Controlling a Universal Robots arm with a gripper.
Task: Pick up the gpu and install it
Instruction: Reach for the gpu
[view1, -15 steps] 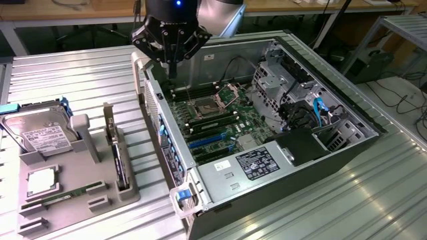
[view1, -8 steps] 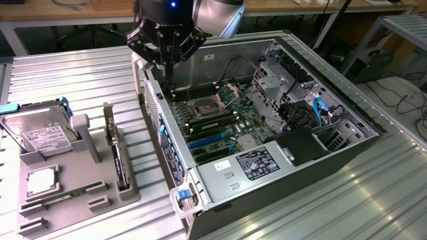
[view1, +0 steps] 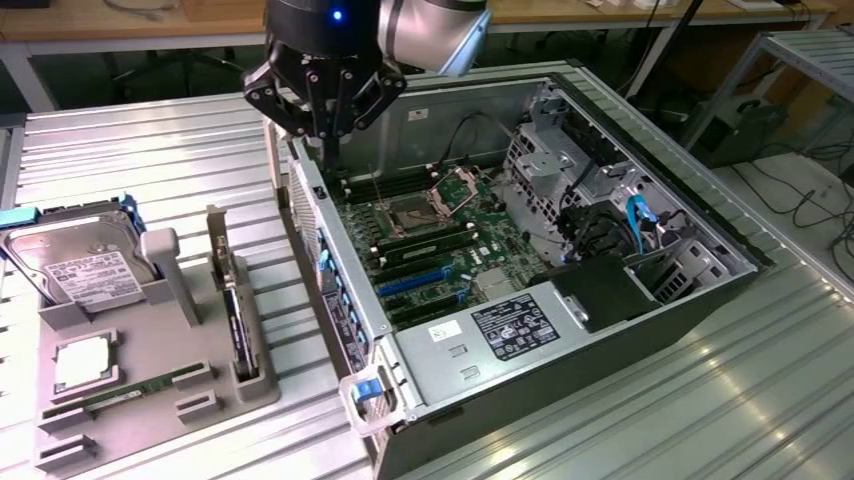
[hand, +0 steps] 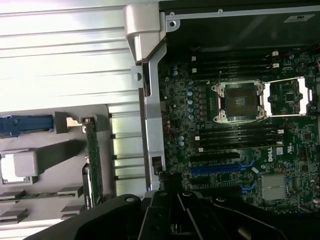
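Universal Robots arm poises its gripper over the rear wall of an open computer case, wrist pointing straight down. The pincer looks drawn narrow and carries nothing. The gpu is not yet picked up. It stands on edge in a slot of the grey parts tray on the table beside the case. In the exterior view it lies at about 7 o'clock from the gripper and well apart from it. Its long axis runs roughly from 12 to 6 o'clock, nearly parallel with the case's near wall. The wrist view shows the gpu as a thin green edge near that wall. A hard drive sits at about 10 o'clock of the card on the same tray. Inside the case the motherboard lies bare. Its blue expansion slots are unfilled, at about 5 o'clock from the gripper.
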